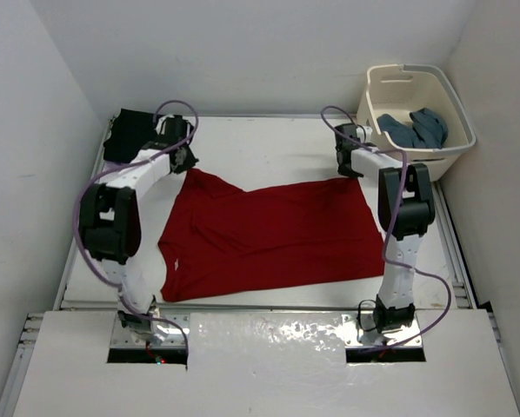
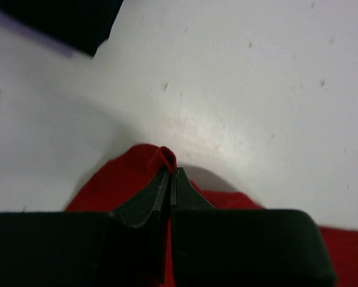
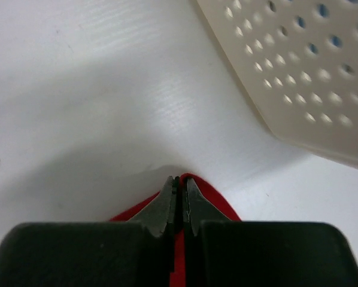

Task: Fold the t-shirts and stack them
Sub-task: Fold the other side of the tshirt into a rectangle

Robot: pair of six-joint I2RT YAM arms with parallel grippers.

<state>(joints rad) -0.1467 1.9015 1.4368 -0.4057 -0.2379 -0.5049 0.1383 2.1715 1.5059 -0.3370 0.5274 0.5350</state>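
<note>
The red t-shirt [image 1: 264,234] lies spread on the white table. My left gripper [image 1: 187,162] is shut on its far left corner; the pinched red cloth [image 2: 162,156] folds over the fingertips. My right gripper [image 1: 348,165] is shut on its far right corner, with red cloth [image 3: 210,192] between the fingers. The black t-shirt [image 1: 130,135] lies folded at the far left and shows as a dark corner in the left wrist view [image 2: 59,21]. The teal blue t-shirt [image 1: 416,129] lies crumpled in the cream basket [image 1: 380,94]. The lavender t-shirt lies under the black one, its edge showing.
The cream perforated laundry basket stands at the far right corner and shows in the right wrist view [image 3: 299,72], close to my right gripper. White walls enclose the table on three sides. The table's raised rim [image 1: 269,304] runs along the near edge.
</note>
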